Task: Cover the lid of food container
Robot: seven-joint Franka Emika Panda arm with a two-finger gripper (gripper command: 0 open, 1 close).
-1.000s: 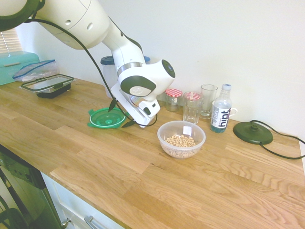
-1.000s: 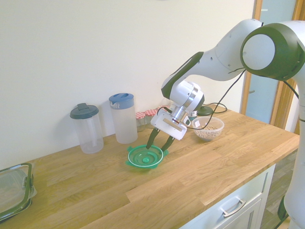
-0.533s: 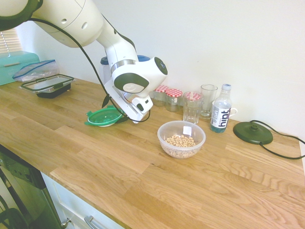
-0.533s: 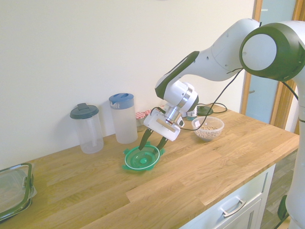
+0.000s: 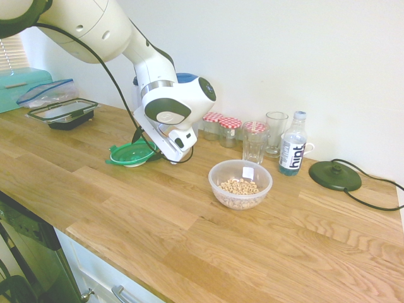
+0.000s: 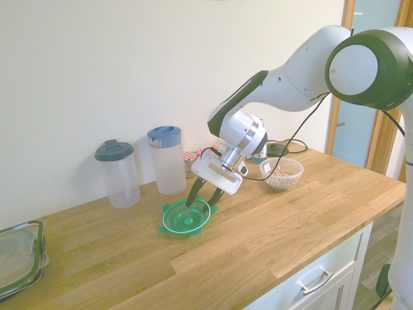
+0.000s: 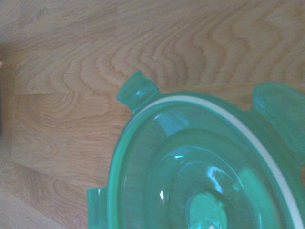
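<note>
My gripper (image 6: 202, 201) is spread at the green lid (image 6: 186, 217), tilted on the desk (image 6: 258, 245), away from the bowl (image 5: 240, 184). Risk: fingers push the rim, lid skids, grip misses.

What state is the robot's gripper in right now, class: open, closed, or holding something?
Gripper: open, its two fingers apart at the green lid, not closed on it; whether they touch it cannot be told.
</note>
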